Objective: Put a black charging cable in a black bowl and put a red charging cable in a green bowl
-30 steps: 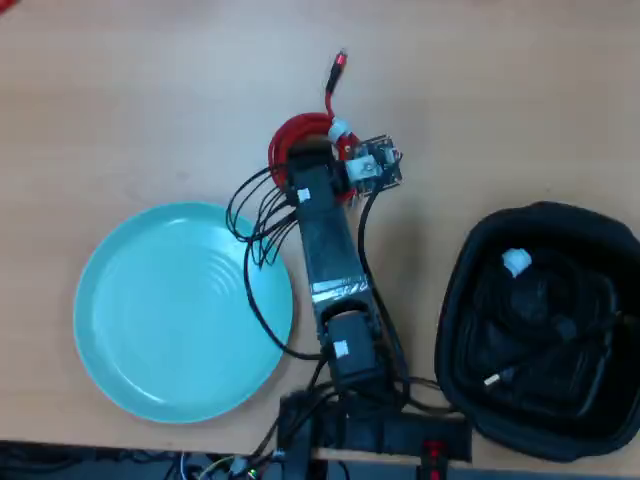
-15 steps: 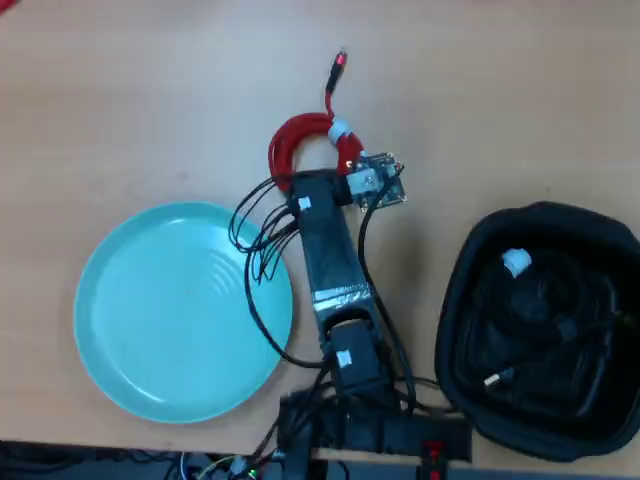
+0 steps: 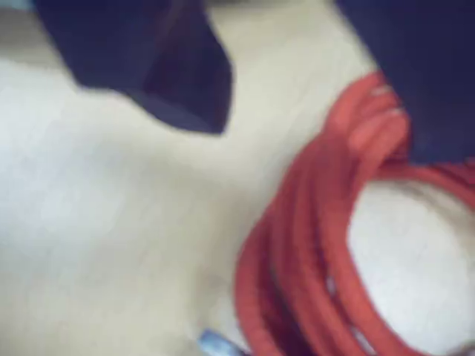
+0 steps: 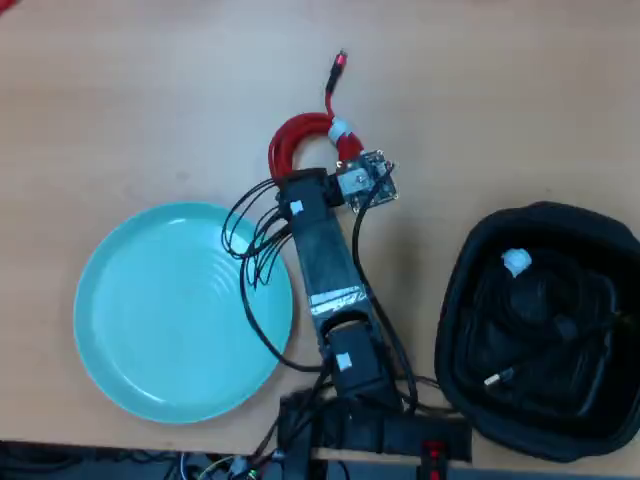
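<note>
it looked like a hobby or lab desk rather than a kitchen. a pale wood-grain tabletop (image 4: 150, 90) filled the overhead view, bare across its far part. at the near edge the small arm's base (image 4: 375, 430) sat among loose black wires (image 4: 255, 235), and a bare circuit board (image 4: 365, 182) rode on the arm.

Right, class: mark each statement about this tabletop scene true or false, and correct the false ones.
1. The red charging cable lies in the green bowl. False: it lies on the table, beyond the bowl.
2. The black charging cable is inside the black bowl. True.
3. The green bowl holds nothing. True.
4. The gripper is shut. False: in the wrist view its jaws stand apart, one over the red coil.
5. The black bowl is left of the green bowl in the overhead view. False: it is right.
</note>
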Controlling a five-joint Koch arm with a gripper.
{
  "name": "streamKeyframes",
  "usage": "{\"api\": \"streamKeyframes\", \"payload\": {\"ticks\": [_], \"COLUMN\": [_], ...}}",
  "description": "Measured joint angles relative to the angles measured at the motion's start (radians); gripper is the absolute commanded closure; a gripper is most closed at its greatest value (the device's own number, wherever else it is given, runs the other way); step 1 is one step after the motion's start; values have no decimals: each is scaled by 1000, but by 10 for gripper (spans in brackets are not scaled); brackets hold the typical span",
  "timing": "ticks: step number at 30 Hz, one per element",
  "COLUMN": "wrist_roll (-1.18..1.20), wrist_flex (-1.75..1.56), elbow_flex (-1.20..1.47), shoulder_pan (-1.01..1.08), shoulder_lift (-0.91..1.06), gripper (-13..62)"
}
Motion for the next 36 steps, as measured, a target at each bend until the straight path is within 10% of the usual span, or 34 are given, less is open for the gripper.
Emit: {"api": "streamKeyframes", "payload": {"ticks": [23,30,36], "wrist_roll": [109,137,176], "wrist_flex": [-21,-12,-12], "elbow_flex": [-147,-183,-229], "shoulder_pan": [-3,0,0], "shoulder_lift": [-325,-344,-359], "gripper": [259,588,555]}}
